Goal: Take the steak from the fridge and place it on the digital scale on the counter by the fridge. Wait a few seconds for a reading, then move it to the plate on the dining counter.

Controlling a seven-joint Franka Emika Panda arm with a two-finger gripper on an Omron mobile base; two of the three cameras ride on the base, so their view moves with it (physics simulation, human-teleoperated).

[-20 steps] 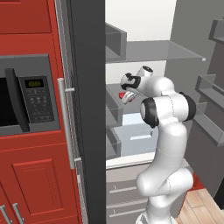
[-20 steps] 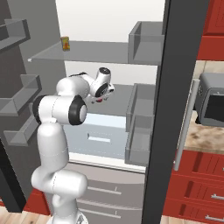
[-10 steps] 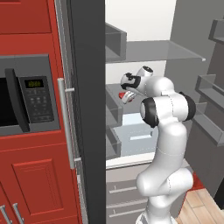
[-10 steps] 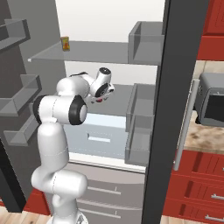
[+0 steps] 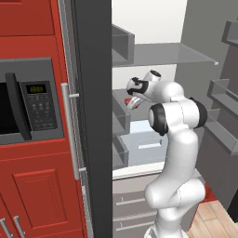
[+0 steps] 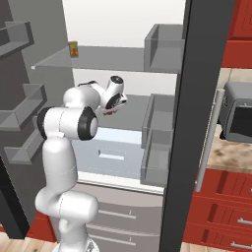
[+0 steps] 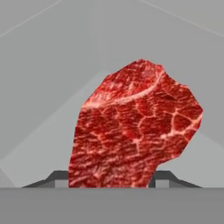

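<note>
1. While the fridge (image 5: 93, 116) stands with its door swung wide, the arm (image 5: 176, 139) rises from the floor in front of it, goes up through a big dark elbow joint, then folds forward and to its left so the wrist sits inside the fridge opening at mid-shelf height.
2. Gripper (image 5: 131, 102) points into the compartment, just under the glass shelf (image 5: 158, 55), with the hand rolled a bit sideways.
3. Steak (image 7: 135, 127) is right in the jaws. From the hand camera it sits between both finger tips (image 7: 57, 177) and hides most of them, so the jaws are closed in on the meat, only as wide apart as the chunk itself.
4. From the left base camera the steak (image 5: 130, 101) shows as a small red bit at the gripper's tip, still resting on the lower fridge shelf, not yet lifted.
5. Right base camera: same red bit (image 6: 109, 112) at the gripper (image 6: 110, 111), with a grey toaster oven (image 6: 237, 112) sitting on the desk (image 6: 224, 155) past the fridge's edge.
</note>
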